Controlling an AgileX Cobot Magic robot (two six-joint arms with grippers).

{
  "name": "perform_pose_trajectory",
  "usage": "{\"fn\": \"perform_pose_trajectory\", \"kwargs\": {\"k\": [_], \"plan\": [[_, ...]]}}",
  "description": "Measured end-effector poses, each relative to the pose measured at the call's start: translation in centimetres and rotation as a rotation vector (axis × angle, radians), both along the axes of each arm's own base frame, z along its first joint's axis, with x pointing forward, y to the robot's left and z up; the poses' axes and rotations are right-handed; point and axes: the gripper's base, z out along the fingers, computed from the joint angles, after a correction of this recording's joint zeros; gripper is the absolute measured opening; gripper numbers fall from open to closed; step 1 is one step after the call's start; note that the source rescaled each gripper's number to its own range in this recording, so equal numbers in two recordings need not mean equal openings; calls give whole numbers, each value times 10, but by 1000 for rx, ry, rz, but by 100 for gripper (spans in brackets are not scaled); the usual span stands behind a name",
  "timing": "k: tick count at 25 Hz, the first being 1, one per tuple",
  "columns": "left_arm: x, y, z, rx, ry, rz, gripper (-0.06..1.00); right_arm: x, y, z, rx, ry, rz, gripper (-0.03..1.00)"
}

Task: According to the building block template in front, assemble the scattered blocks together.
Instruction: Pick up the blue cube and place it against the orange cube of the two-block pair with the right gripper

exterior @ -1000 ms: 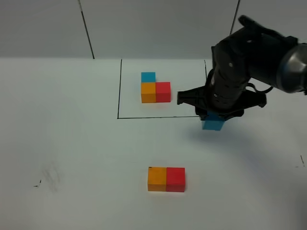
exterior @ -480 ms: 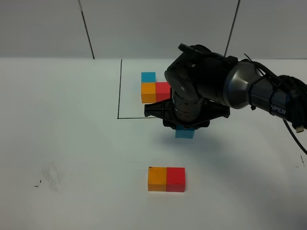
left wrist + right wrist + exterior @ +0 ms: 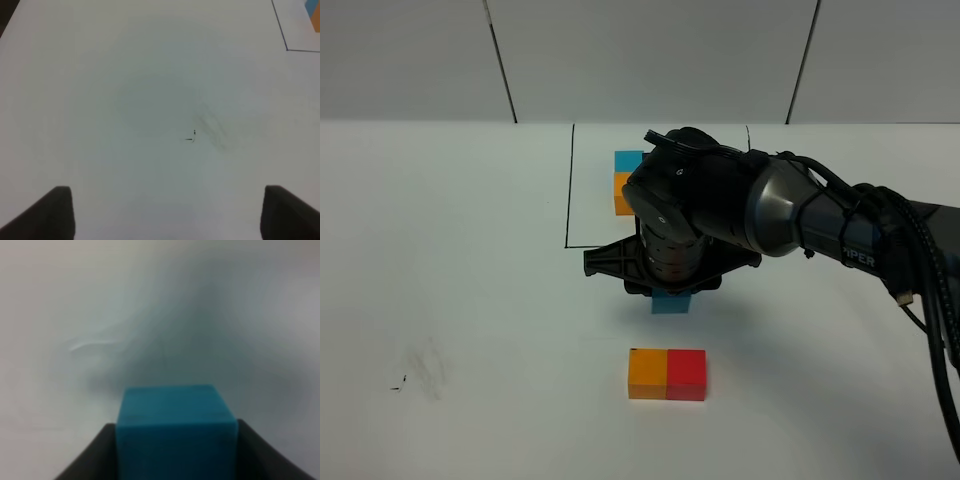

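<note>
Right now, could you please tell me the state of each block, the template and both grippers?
blue cube: held in the right gripper, above the table.
orange cube: on the table, joined to the red cube.
building block template: framed, partly hidden.
left gripper: open, empty.

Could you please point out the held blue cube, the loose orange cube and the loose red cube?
blue cube (image 3: pixel 175 427): right wrist view, front face.
orange cube (image 3: pixel 647 372): exterior high view, top face.
red cube (image 3: pixel 686 372): exterior high view, top face.

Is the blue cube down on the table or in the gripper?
In the gripper. The right gripper is shut on the blue cube, carried above the orange cube and red cube.
</note>
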Motion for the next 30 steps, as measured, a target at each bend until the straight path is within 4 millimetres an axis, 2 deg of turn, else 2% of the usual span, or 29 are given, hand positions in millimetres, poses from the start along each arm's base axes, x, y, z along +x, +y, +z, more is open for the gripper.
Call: {"fn": "perform_pose_trajectory", "kwargs": {"k": [5,10,30], "plan": [[0,0,0,0,0,0,67,-4,7,-11,8,41,10,24],[0,0,0,0,0,0,67,-11,16,-13,20,37,2,24],[0,0,0,0,0,0,67,-14,21,-23,-17,11,-60,24]]}}
